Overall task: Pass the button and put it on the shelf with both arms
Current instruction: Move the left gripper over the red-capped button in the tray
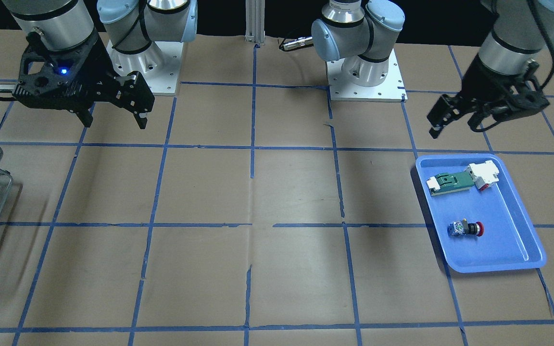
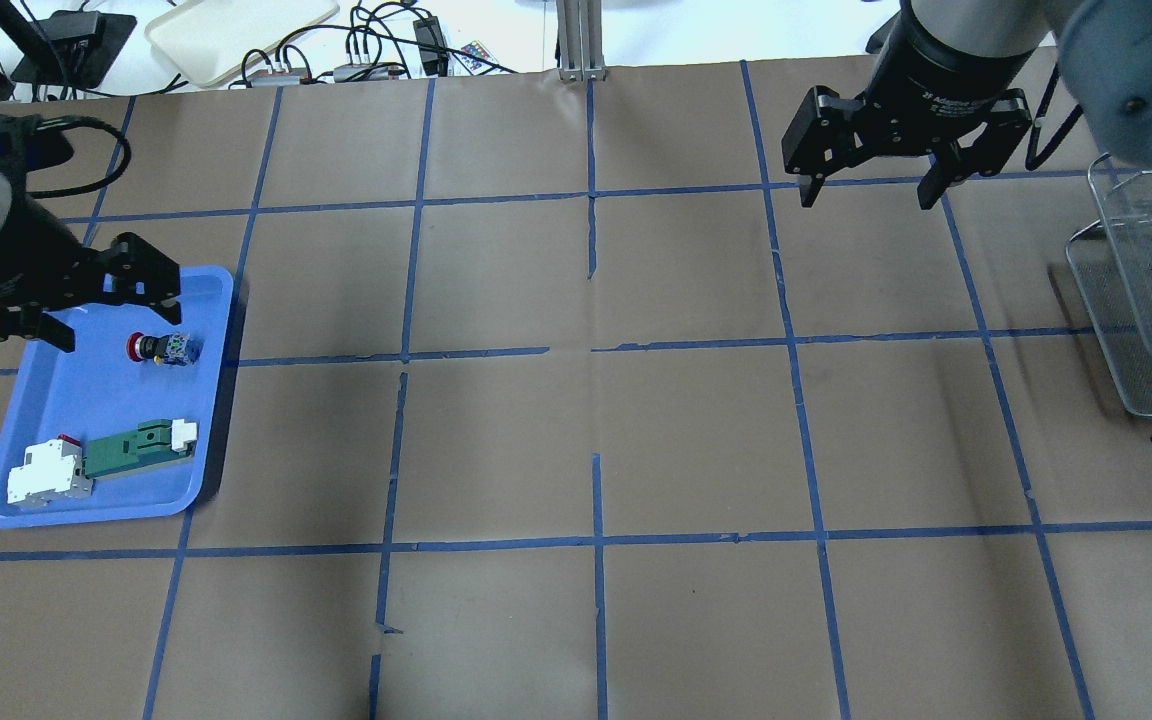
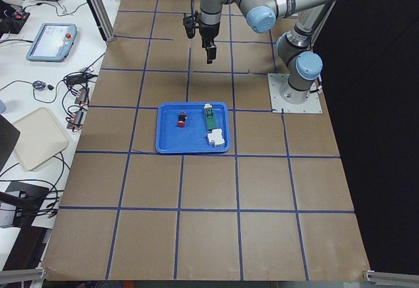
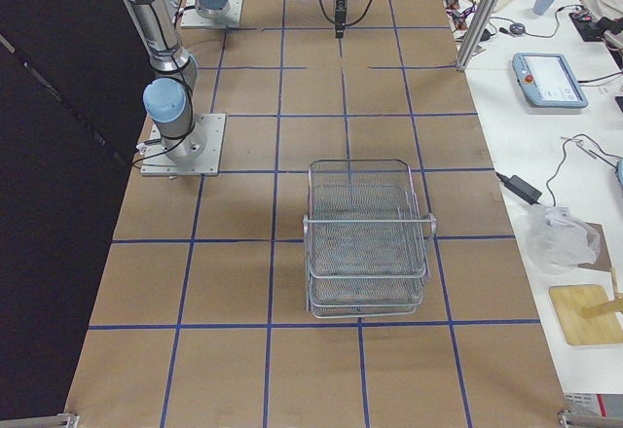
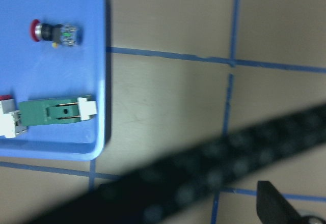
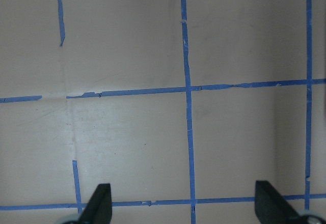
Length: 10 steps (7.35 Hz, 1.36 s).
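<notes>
The button (image 1: 467,228), red-capped with a blue-and-white back, lies on its side in a blue tray (image 1: 493,266). It also shows in the overhead view (image 2: 161,347) and the left wrist view (image 5: 53,32). My left gripper (image 2: 116,325) is open and empty, raised above bare table beside the tray; in the front view (image 1: 452,129) it hangs over the table beyond the tray. My right gripper (image 2: 868,197) is open and empty, raised above bare table (image 6: 184,206). The wire-mesh shelf (image 2: 1146,300) stands at the table's right edge (image 4: 365,243), to the right of the right gripper.
The tray (image 2: 86,515) also holds a green-and-white flat part (image 2: 136,450) and a white block with a red spot (image 2: 41,475). Both arm bases (image 1: 366,77) are bolted at the table's robot side. A blurred black cable (image 5: 204,178) crosses the left wrist view.
</notes>
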Available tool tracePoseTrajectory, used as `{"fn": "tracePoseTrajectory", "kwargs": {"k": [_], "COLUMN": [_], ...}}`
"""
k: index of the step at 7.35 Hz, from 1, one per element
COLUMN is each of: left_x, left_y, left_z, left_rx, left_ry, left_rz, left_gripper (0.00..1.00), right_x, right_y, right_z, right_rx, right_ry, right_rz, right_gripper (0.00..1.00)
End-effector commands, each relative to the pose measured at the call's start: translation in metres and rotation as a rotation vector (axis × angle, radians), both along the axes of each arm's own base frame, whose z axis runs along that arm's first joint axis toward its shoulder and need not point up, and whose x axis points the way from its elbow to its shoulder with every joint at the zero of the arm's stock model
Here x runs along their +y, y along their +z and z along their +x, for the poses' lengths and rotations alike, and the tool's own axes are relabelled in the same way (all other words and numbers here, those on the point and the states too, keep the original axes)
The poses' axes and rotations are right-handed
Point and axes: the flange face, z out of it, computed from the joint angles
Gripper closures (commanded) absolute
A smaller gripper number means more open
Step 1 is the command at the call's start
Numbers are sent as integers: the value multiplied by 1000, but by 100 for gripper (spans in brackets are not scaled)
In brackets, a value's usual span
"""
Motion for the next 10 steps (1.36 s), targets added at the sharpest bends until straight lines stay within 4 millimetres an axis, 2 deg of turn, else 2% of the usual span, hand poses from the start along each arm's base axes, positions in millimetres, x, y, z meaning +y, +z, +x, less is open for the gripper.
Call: {"fn": "tracePoseTrajectory", "kwargs": {"k": [1, 2, 4, 5, 6, 7, 9, 10], "left_x": [-12, -19, -56, -73, -80, -82, -98, -100], "left_y": [-30, -43, -40, -52, -78, -99, -142, -157], "left_z": [99, 123, 168, 186, 206, 221, 225, 229], "left_rx": [39, 66, 65, 72, 95, 117, 274, 284], "left_ry": [351, 450, 513, 532, 652, 742, 894, 906], "left_rz": [-27, -10, -23, -9, 28, 61, 97, 122], "left_gripper": [0, 0, 0, 0, 0, 0, 0, 0], "right_x": [0, 0, -1, -1, -1, -1, -1, -1], "right_y": [0, 0, -2, -3, -2, -3, -3, -3], "right_z": [0, 0, 0, 0, 0, 0, 0, 0], "right_rx": [-2, -1, -2, -1, -2, -2, -2, -2], "right_ry": [0, 0, 0, 2, 2, 2, 2, 2], "right_rz": [1, 2, 7, 7, 5, 5, 7, 7], "right_gripper": [0, 0, 0, 0, 0, 0, 0, 0]}}
